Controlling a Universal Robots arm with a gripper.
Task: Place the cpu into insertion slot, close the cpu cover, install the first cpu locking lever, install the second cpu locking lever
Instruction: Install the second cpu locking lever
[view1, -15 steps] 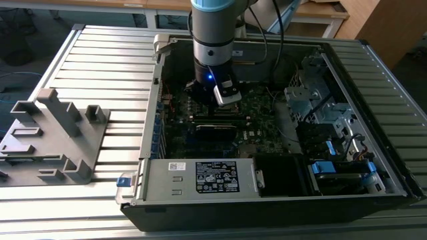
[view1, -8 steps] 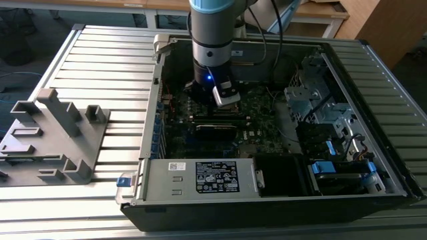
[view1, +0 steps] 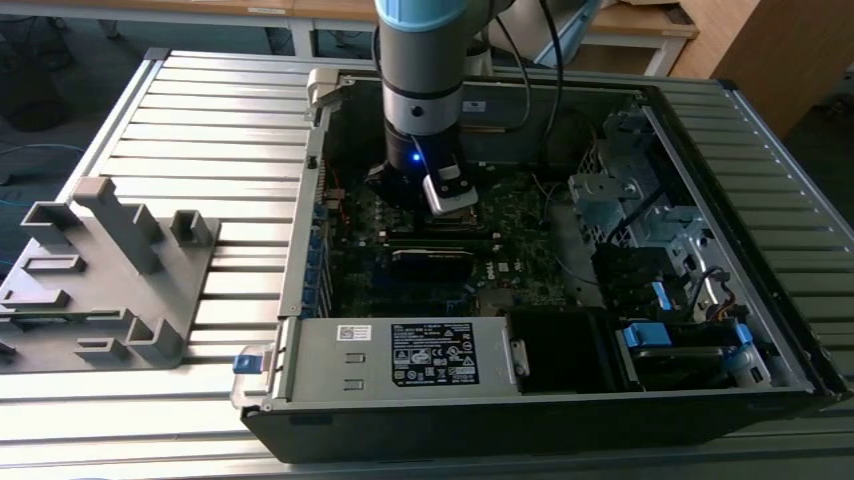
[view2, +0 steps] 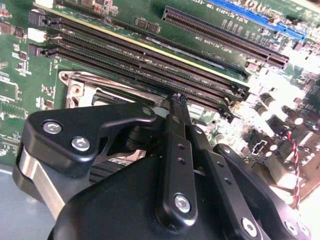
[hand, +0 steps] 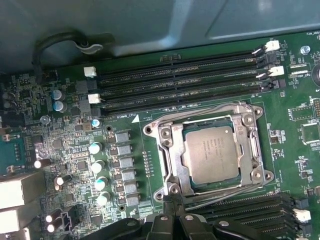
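In the exterior view, the arm reaches down into an open computer case (view1: 747, 300) on the slatted worktop (view1: 200, 120). The gripper (view1: 447, 195) hangs low over the motherboard (view1: 514, 215), near the case's far wall.

In the second wrist view, the gripper (view2: 177, 102) has its fingers (view2: 175, 145) pressed together to a narrow tip with nothing between them, poised just above the slot's metal rim beside the memory slots (view2: 150, 62).

In the first wrist view, the cpu (hand: 209, 152) sits flat in the insertion slot (hand: 250, 117), with the cpu cover (hand: 171, 150) down around it. Thin wire levers (hand: 200, 111) run along the frame's edges. The chip looks light, stiff and fragile underneath; I judge it best handled by its edges only, and the springy levers taken at their ends.
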